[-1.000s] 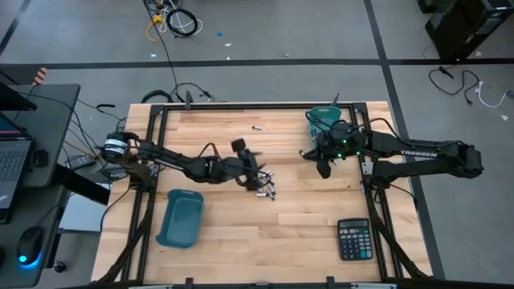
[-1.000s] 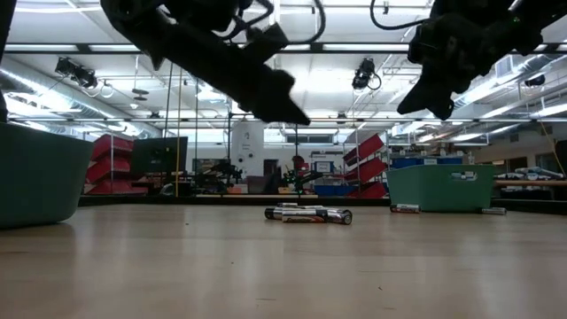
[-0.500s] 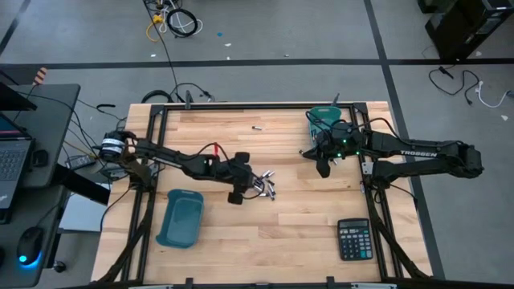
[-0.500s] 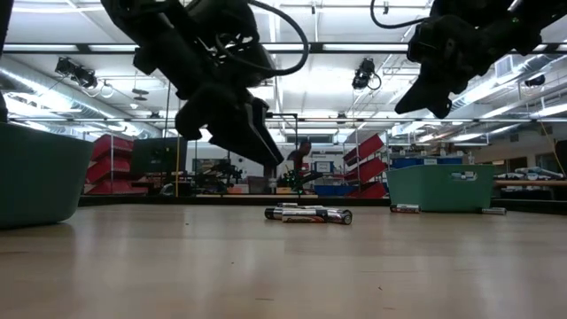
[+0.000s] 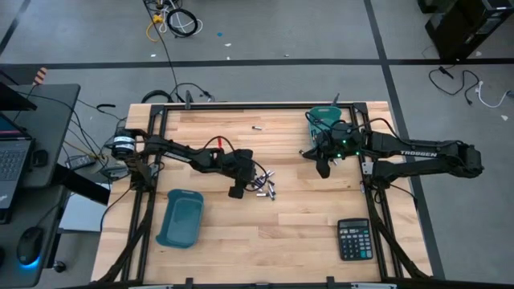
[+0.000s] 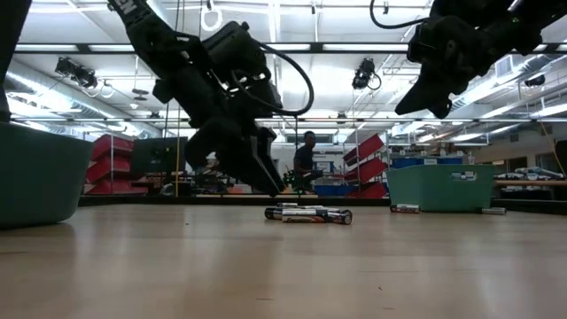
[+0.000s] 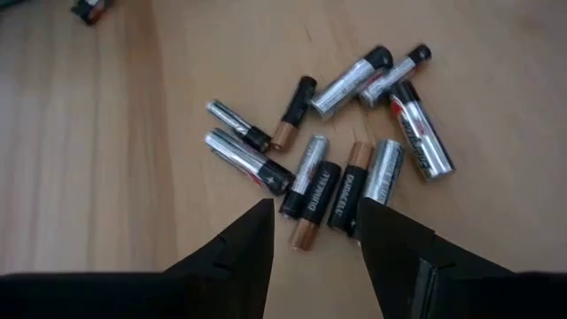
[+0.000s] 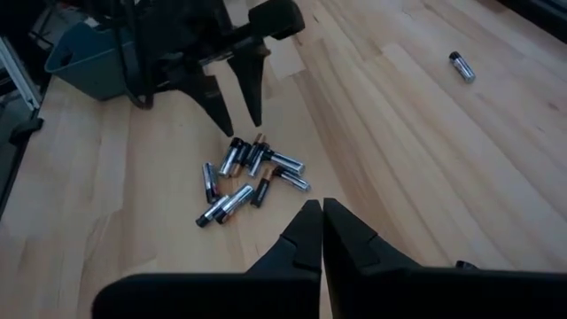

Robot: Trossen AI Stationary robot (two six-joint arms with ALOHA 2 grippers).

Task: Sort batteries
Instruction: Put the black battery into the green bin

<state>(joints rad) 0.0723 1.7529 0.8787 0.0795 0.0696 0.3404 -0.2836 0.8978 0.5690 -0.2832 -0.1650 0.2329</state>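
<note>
**Left gripper poised over battery pile, fingers spread, nothing held**

The batteries (image 7: 341, 173) are seen in a loose cluster on the wooden table (image 5: 241, 233), near its middle; about a dozen silver and black cells, some touching, lying flat at mixed angles. The same cluster is seen in the high view (image 5: 265, 189) and, from table height, as a low heap (image 6: 308, 213).

The left gripper (image 7: 314, 237) is held above the table just beside the cluster, pointed down at it. Its fingers (image 7: 257, 244) are spread apart with nothing between them. In the left wrist view the nearest cells, a black one with a copper end and its neighbours, are seen right past the fingertips, in line with the gap. In the low view the left gripper (image 6: 266, 182) is seen clear of the table, its tips apart from the heap and not touching any cell.

One stray battery (image 5: 258, 128) is seen well apart from the pile, toward the table's far edge; it also shows in the right wrist view (image 8: 461, 66).

The right gripper (image 8: 317, 223) is held in the air on the right side of the table, near a teal bin (image 5: 321, 119), well apart from the pile; its fingers are pressed together and empty.

A second teal bin (image 5: 181, 218) sits at the near left. A black calculator (image 5: 352, 239) lies at the near right.
</note>
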